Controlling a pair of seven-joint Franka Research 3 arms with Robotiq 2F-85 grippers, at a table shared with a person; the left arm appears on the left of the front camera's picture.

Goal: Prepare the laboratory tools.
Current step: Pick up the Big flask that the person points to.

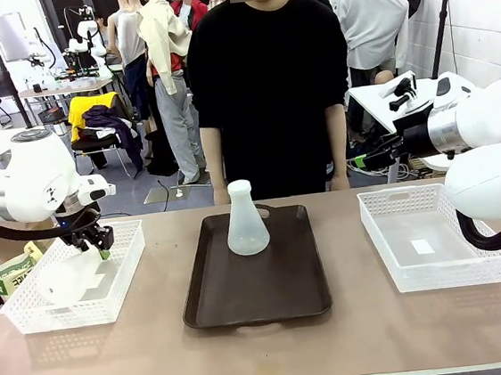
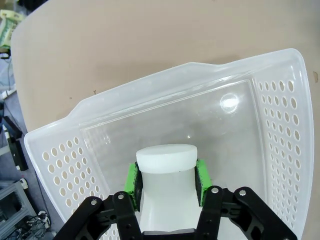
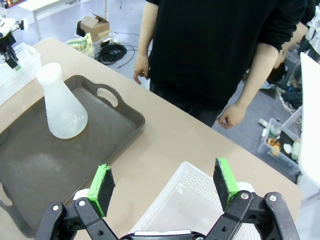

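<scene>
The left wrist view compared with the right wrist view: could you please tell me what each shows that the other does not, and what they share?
Left wrist view adds the left gripper clamped on the first flask at its neck, close up, over the left basket. Right wrist view adds the open right gripper above the right basket, the second flask upright on the brown tray, and the person's hands. Both share the tan table and a white perforated basket.

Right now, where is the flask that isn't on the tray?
The other flask lies tilted in the white mesh basket on the robot's left in the front view, its neck gripped by the left tool, left of the brown tray.
</scene>
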